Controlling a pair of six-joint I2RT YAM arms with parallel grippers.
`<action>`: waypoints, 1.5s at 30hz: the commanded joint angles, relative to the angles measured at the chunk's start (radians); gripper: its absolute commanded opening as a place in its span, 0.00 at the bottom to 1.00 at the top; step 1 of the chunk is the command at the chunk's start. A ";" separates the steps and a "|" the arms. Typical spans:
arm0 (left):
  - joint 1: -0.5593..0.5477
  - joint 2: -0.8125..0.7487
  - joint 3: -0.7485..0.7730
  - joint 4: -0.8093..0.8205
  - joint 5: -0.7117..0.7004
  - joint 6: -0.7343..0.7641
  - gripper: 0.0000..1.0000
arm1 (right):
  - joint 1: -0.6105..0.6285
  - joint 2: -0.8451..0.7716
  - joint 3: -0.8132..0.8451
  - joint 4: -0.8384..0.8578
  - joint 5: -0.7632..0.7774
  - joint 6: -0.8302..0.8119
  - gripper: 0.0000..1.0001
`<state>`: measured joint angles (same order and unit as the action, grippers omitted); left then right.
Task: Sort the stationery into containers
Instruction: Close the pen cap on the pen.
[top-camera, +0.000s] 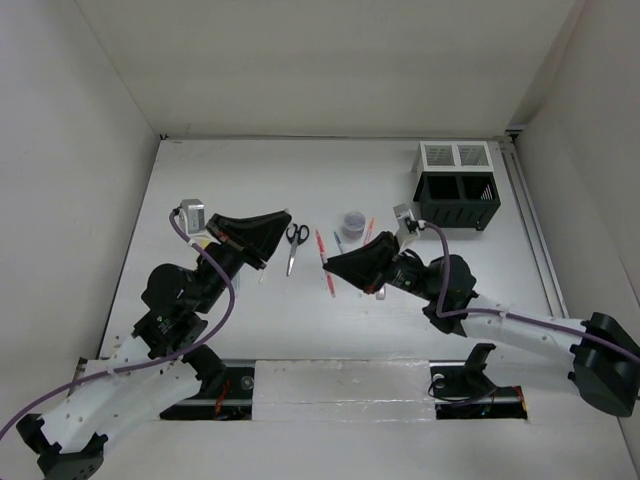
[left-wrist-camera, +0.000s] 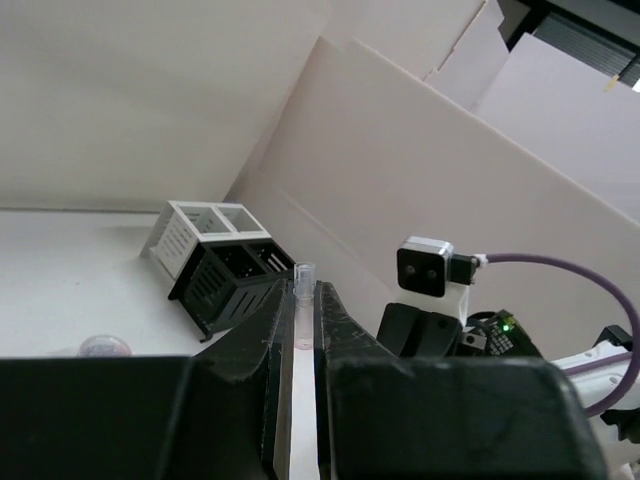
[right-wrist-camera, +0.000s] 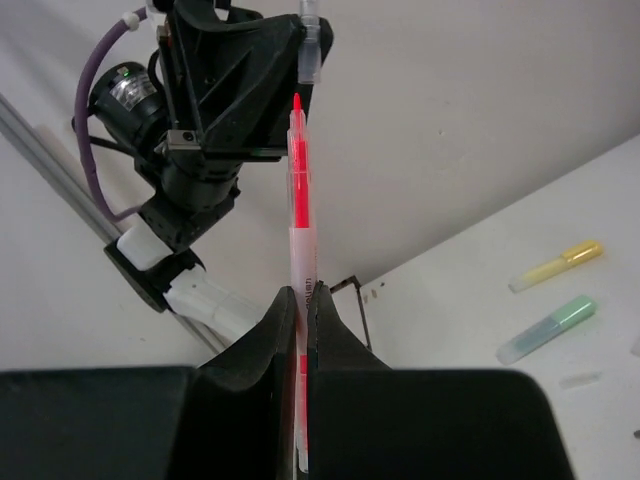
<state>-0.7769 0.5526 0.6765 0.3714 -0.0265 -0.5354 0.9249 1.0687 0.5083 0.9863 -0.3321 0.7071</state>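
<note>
My right gripper (right-wrist-camera: 303, 292) is shut on a red pen (right-wrist-camera: 299, 215) with a clear barrel, its bare red tip pointing away from the jaws. In the top view the pen (top-camera: 322, 248) crosses this gripper's tip (top-camera: 330, 265). My left gripper (left-wrist-camera: 303, 292) is shut on a small clear pen cap (left-wrist-camera: 303, 275), which the right wrist view (right-wrist-camera: 311, 50) shows just beyond the pen's tip. The left gripper (top-camera: 278, 228) hovers left of the black-handled scissors (top-camera: 295, 240). The black mesh organiser (top-camera: 457, 202) and the joined white box (top-camera: 457, 155) stand at the far right.
A small clear round tub (top-camera: 352, 218) and thin pens (top-camera: 367, 230) lie between the scissors and the organiser. A yellow highlighter (right-wrist-camera: 555, 265) and a green one (right-wrist-camera: 548, 328) lie on the table behind the left arm. White walls enclose the table on three sides.
</note>
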 joint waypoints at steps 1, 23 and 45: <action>0.001 -0.011 -0.005 0.121 0.017 0.014 0.00 | 0.009 0.055 0.021 0.150 0.044 0.049 0.00; 0.001 0.018 -0.023 0.155 0.005 0.014 0.00 | 0.037 0.204 0.150 0.244 -0.021 0.074 0.00; 0.001 0.009 -0.014 0.155 -0.024 0.014 0.00 | 0.069 0.243 0.141 0.249 0.030 0.054 0.00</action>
<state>-0.7769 0.5728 0.6605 0.4686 -0.0498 -0.5343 0.9844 1.3235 0.6193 1.1831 -0.3244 0.7841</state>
